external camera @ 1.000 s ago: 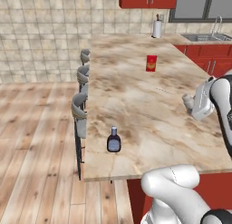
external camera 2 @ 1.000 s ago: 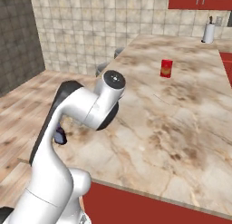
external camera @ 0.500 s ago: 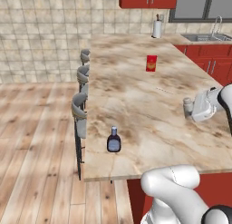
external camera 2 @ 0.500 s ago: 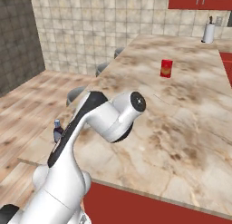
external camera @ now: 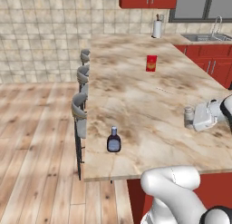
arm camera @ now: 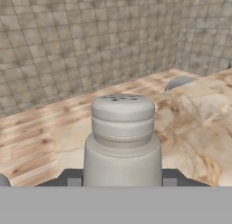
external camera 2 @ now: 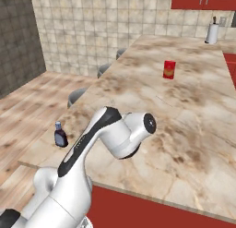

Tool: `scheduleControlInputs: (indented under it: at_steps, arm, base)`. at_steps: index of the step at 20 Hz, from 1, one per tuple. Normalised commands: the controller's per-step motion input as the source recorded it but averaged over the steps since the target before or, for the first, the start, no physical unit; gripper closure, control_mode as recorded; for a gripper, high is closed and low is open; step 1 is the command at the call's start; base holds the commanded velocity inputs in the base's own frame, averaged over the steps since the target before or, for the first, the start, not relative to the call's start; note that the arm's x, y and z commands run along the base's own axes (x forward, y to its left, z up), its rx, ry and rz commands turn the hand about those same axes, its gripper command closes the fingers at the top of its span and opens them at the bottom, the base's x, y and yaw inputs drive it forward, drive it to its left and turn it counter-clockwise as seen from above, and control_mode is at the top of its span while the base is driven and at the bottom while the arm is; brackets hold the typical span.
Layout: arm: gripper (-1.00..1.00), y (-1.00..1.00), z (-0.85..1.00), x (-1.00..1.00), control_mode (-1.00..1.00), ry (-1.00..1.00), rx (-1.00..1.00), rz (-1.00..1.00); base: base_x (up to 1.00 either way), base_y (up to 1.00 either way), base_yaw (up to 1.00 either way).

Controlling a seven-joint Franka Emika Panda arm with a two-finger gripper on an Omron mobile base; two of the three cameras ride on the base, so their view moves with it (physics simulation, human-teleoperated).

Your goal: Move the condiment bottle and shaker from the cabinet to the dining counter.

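Now the hand (external camera: 195, 120) grips the shaker (external camera: 189, 116) at right of frame; condiment bottle (external camera: 113, 139) stands on the table (external camera: 136, 87) lower left

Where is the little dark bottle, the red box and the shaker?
condiment bottle (external camera: 113, 142), left base view, its body.
red box (external camera: 151, 63), left base view, its front.
shaker (arm camera: 123, 141), hand view, its body.

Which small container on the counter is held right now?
The grey shaker, clamped between the jaws at the counter's right side; the dark bottle stands free near the stool edge.
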Motion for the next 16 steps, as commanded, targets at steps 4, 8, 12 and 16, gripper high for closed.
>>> scheduleControlInputs:
  at_steps: [4,8,12,16]
  arm:
    - [1.0,-0.03,-0.34,0.0,-1.0,0.0,0.0,0.0]
    - [1.0,-0.11,-0.34,0.0,-1.0,0.0,0.0,0.0]
    - [1.0,-0.22,-0.36,0.0,-1.0,0.0,0.01,0.0]
    - [1.0,-0.29,-0.32,0.0,-1.0,0.0,0.02,0.0]
  base:
    - [0.0,0.0,0.0]
    - [0.0,0.0,0.0]
    - [0.0,0.0,0.0]
    - [0.0,0.0,0.0]
